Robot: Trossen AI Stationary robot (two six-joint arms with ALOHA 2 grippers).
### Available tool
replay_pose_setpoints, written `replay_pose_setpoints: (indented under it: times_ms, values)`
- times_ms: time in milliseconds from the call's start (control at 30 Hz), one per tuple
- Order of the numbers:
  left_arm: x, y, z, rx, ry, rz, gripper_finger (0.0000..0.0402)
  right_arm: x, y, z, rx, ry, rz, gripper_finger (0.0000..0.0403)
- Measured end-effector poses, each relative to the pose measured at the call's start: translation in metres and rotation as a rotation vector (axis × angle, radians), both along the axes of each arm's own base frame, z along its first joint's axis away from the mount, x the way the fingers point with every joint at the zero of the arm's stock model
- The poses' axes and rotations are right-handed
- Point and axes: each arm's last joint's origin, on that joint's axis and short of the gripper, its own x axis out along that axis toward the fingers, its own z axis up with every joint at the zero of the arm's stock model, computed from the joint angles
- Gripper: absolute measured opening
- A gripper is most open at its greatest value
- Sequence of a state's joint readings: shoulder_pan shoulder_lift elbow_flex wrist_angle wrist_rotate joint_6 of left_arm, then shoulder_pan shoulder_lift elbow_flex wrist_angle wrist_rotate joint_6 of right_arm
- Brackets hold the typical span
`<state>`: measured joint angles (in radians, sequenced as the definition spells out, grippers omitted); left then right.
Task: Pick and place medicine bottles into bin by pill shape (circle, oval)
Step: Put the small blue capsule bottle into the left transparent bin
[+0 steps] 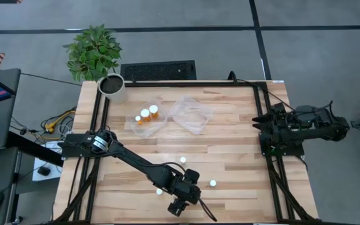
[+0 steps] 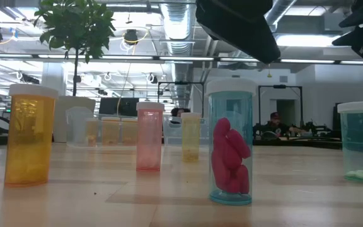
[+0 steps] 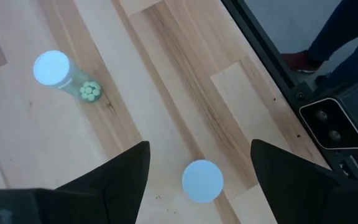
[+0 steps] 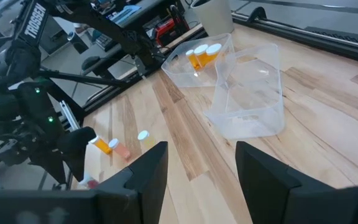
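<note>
My left gripper (image 1: 179, 205) is open near the table's front edge, above a standing teal bottle with magenta pills (image 2: 230, 151). In the left wrist view, this bottle's white cap (image 3: 202, 180) shows between my fingers (image 3: 201, 146), clear of both. In the low view the gripper (image 2: 238, 28) hangs above the cap. A teal bottle with round green pills (image 3: 58, 70) stands nearby (image 1: 212, 184). Orange (image 2: 30, 135), pink (image 2: 149, 135) and yellow (image 2: 191, 135) bottles stand on the table too. My right gripper (image 1: 264, 128) waits open at the table's right edge (image 4: 201, 149).
Two clear trays stand at the back middle: the left one (image 1: 133, 125) holds three orange bottles (image 1: 145, 115), and the right one (image 1: 191, 114) holds none. A white plant pot (image 1: 112, 87) stands at the back left corner. People sit in the room behind the table (image 2: 273, 123).
</note>
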<state>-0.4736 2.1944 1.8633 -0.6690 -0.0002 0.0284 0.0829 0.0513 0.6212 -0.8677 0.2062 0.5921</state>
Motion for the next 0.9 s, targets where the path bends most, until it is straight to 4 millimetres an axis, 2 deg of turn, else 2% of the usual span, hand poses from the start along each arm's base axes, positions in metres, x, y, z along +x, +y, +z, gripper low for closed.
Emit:
replay_pose_setpoints:
  times_ms: [167, 367, 533, 900]
  values:
    - [0.000, -0.001, -0.001, -0.003, -0.007, -0.003, 0.0274, 0.000, 0.000, 0.000, 0.001, 0.000, -0.001, 0.0201]
    - [0.000, -0.002, -0.019, -0.061, -0.009, -0.006, 0.0274, 0.000, 0.000, 0.000, 0.002, 0.000, -0.001, 0.0201]
    - [-0.001, -0.002, -0.020, -0.061, 0.003, -0.010, 0.0269, 0.000, 0.000, 0.000, 0.002, 0.000, -0.001, 0.0201]
    - [-0.003, -0.001, -0.021, -0.057, 0.031, -0.019, 0.0232, 0.000, 0.000, 0.000, 0.007, -0.001, -0.002, 0.0201]
